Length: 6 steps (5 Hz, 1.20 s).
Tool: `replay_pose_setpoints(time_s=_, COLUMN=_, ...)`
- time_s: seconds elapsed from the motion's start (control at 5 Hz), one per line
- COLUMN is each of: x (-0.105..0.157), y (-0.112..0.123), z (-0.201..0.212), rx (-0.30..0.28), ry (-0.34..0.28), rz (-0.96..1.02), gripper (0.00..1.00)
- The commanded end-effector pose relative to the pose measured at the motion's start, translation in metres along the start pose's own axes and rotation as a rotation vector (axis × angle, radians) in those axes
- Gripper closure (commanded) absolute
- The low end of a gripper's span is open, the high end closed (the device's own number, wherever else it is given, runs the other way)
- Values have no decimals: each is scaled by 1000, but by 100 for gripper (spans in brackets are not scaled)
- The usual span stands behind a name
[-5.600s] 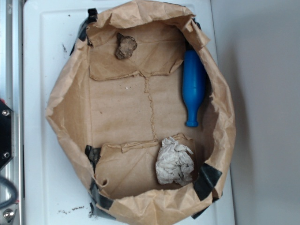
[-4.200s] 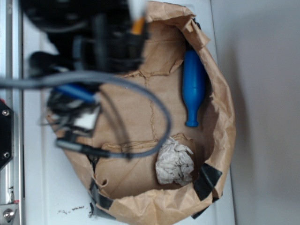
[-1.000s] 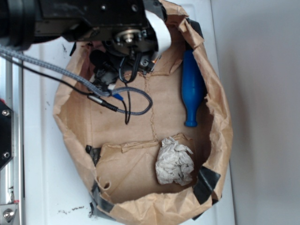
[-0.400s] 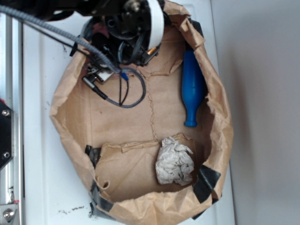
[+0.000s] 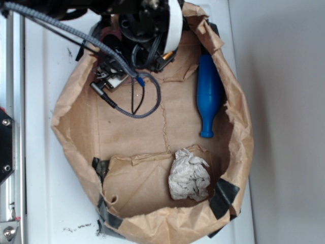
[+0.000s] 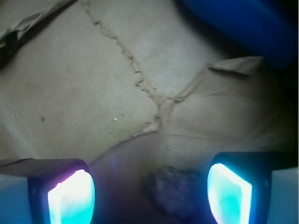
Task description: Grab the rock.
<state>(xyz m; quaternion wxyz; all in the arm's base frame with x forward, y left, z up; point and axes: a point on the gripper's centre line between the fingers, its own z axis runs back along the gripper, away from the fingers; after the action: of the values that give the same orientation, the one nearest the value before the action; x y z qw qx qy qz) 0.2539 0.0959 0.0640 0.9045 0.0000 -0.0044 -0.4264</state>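
Wrist view shows the hand (image 6: pixel 149 193) spread wide, its two glowing pads (image 6: pixel 71 198) at the lower corners of the frame, with the rock (image 6: pixel 175 191), a dark rough lump, lying on brown paper between them and nearer the right pad; whether either pad touches it cannot be told. Part of the blue bottle (image 6: pixel 243 23) shows at the upper right. In the exterior view the arm covers the top left corner of the paper bag (image 5: pixel 238 152) on the white tabletop (image 5: pixel 45 193), hiding the rock. The blue bottle (image 5: pixel 209 94) lies along the bag's right wall, and a crumpled paper ball (image 5: pixel 189 175) sits near the bottom.
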Motion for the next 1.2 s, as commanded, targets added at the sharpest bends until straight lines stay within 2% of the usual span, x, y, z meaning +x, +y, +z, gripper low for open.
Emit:
replay_pose_setpoints(time_s=0.0, x=-22, y=16, z=12, rx=98, ry=20, rz=-30, gripper=0)
replay_pose_setpoints(time_s=0.2, x=-25, y=12, z=12, rx=162, ry=31, rz=-94, gripper=0)
replay_pose_setpoints(time_s=0.4, x=-24, y=8, z=8, rx=194, ry=47, rz=-122, gripper=0)
replay_pose_setpoints(time_s=1.0, x=-13, y=19, z=-32, rx=169, ry=102, rz=-125, gripper=0)
